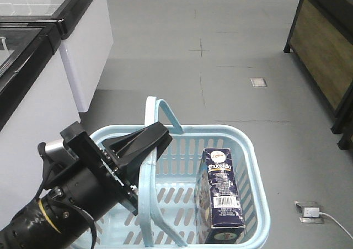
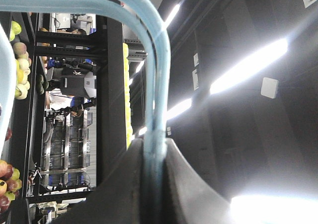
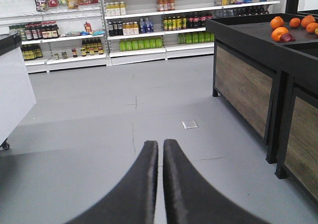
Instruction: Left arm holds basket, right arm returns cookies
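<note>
The light blue basket [image 1: 242, 136] fills the lower front view. My left arm [image 1: 66, 199], with its yellow band, reaches in from the lower left. The left gripper [image 1: 158, 138] is shut on both hoop handles [image 1: 144, 205]. In the left wrist view the blue handles run straight between the closed left gripper [image 2: 155, 147]. The cookies [image 1: 222, 191], a dark navy Chocofilo carton, stand on end against the basket's right wall. My right gripper [image 3: 160, 145] shows only in its wrist view. It is shut on nothing and sits over bare grey floor.
White freezer cabinets [image 1: 83, 56] line the left side. A dark wooden stand [image 1: 322, 56] is at the right, with oranges [image 3: 278, 28] on top. Shelves of bottles [image 3: 149, 30] run along the far wall. A floor plate [image 1: 258, 82] and a plug with cable [image 1: 309, 210] lie on the floor.
</note>
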{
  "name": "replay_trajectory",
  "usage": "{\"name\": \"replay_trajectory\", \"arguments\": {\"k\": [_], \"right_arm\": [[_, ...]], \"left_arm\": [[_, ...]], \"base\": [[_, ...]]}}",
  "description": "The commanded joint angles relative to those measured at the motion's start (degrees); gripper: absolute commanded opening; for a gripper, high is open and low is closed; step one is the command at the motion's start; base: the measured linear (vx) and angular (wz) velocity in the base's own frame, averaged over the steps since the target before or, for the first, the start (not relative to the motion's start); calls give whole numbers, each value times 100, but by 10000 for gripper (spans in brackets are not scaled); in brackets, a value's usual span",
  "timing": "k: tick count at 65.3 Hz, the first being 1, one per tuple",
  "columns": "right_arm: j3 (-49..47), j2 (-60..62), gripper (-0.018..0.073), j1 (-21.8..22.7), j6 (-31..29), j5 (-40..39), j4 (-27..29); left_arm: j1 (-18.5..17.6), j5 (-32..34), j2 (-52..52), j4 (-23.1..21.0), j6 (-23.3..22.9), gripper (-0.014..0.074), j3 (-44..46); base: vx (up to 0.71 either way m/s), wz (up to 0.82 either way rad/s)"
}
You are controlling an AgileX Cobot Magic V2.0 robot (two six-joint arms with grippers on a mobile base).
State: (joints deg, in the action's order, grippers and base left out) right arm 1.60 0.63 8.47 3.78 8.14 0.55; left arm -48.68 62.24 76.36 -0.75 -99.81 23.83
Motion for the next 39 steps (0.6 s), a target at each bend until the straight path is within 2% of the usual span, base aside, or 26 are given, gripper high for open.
{"name": "replay_trajectory", "arguments": {"k": [1, 39], "right_arm": [[103, 75, -6, 5, -53, -437, -55], [103, 75, -6, 5, -53, -437, -55]], "left_arm": [[-42, 1172, -176, -75, 0, -3, 159], [-37, 1168, -176, -75, 12, -3, 159]], "base": [[0, 0], [0, 0]]}}
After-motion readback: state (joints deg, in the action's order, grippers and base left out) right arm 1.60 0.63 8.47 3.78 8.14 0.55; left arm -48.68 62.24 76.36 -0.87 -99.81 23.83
